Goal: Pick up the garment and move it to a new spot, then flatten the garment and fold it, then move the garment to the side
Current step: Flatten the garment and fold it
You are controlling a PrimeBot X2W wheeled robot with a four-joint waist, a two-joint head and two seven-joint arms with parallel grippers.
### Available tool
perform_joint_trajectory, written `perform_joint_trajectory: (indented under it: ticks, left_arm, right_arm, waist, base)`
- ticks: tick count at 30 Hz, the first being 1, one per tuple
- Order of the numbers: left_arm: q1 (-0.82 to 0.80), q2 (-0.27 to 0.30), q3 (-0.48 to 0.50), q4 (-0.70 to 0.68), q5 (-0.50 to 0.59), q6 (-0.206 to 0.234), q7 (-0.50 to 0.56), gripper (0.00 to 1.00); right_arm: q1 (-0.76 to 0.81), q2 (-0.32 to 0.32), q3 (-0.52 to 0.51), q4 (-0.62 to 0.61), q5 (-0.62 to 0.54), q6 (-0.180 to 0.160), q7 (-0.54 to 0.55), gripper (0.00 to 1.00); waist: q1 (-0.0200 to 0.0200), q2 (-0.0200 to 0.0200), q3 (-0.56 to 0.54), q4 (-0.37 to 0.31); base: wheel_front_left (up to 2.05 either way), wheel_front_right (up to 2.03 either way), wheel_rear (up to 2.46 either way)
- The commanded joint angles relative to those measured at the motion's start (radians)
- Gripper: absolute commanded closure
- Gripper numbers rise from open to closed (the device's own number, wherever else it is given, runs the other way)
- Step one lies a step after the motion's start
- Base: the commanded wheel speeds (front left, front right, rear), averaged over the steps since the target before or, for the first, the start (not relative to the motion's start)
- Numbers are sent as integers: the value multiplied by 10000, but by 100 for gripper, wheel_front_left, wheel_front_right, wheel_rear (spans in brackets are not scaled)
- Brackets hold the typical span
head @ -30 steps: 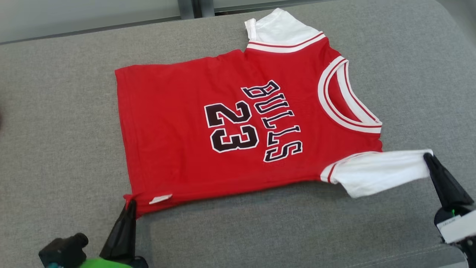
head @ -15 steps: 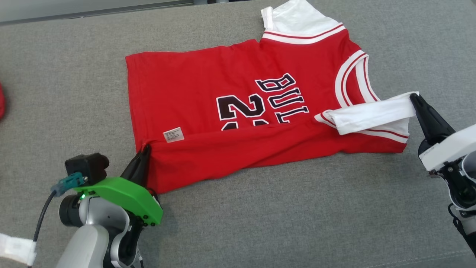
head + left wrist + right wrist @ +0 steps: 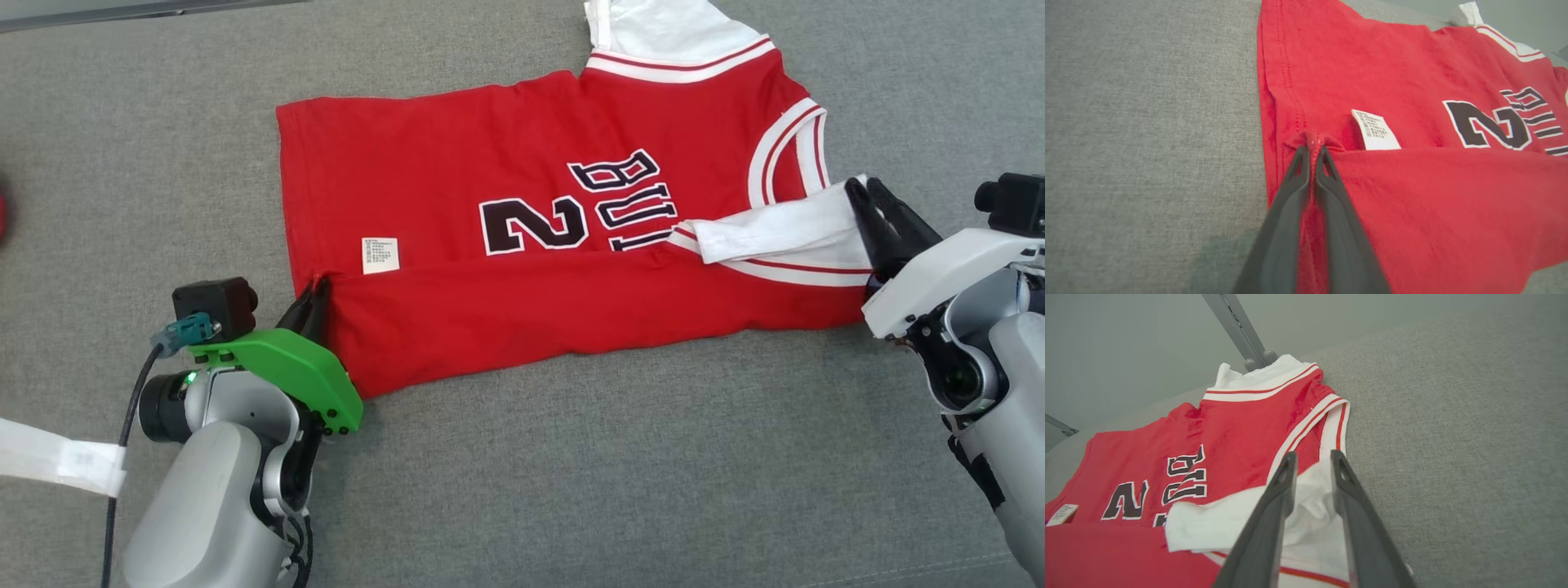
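Now the red Bulls jersey point(image 3: 457, 180) lies on the grey cushion point(image 3: 571, 490), long axis running hand to hand: left hand point(image 3: 318, 287) pinching the folded hem corner, right hand point(image 3: 864, 186) slightly parted astride the white sleeve point(image 3: 767, 237).

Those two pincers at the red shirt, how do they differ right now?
The left pincer is shut, pinching the red hem corner of the shirt; the right pincer stands open over the white sleeve. The left pincer sits on a green bracket, the right pincer on a white bracket. Both have long dark fingers.
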Motion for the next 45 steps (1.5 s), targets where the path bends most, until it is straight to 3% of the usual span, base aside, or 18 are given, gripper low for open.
perform_joint_trajectory:
  ticks: [1,6,9,14,23,31,37,38,39,40,45]
  left_arm:
    - [-82,-87,52,192,11,76,-201,0]
    - [311,-41,80,171,182,256,-632,0]
    - [765,101,158,-544,263,467,-910,0]
    - [1951,495,-123,-2235,204,754,-108,0]
    - [2771,1550,-118,-3558,408,1376,1416,0]
    - [2617,1751,-278,-3411,256,1477,2318,0]
    - [2418,1679,-334,-2911,161,1388,2402,0]
    - [2369,1626,-332,-2869,137,1371,2380,9]
    - [2337,1564,-325,-2840,65,1321,2353,75]
    - [2318,1549,-370,-2820,0,1216,2357,100]
    - [2567,1684,-217,-3043,-381,981,2398,100]
  right_arm:
    - [-125,-65,137,17,-114,-1,-234,0]
    - [129,-427,270,-293,-397,-1,-709,0]
    - [504,-834,311,-797,-782,-1,-693,0]
    - [1324,-1313,274,-1712,-1671,-1,479,0]
    - [1864,-586,-178,-2308,-3064,-2,2644,0]
    - [1747,-26,-791,-2058,-3904,-2,3511,0]
    - [1691,206,-691,-1922,-3998,-1,3842,0]
    - [1668,234,-664,-1909,-3968,-1,3842,11]
    - [1654,275,-624,-1898,-3890,-1,3864,45]
    - [1641,325,-601,-1881,-3796,-1,3869,100]
    - [1736,47,-576,-1916,-3195,-10,4053,100]
  waist:
    - [0,0,-63,-31]
    - [0,0,-283,-107]
    - [0,0,-468,-232]
    - [0,0,-462,-447]
    - [0,0,-72,-587]
    - [0,0,187,-394]
    - [0,0,352,-367]
    - [0,0,370,-375]
    - [0,0,376,-384]
    - [0,0,369,-396]
    - [0,0,18,-401]
  base:
    - [0,0,0]
    - [0,0,0]
    - [0,0,0]
    - [0,0,0]
    - [0,0,0]
    - [0,0,0]
    - [0,0,0]
    - [0,0,0]
    - [0,0,0]
    - [0,0,0]
    - [0,0,0]
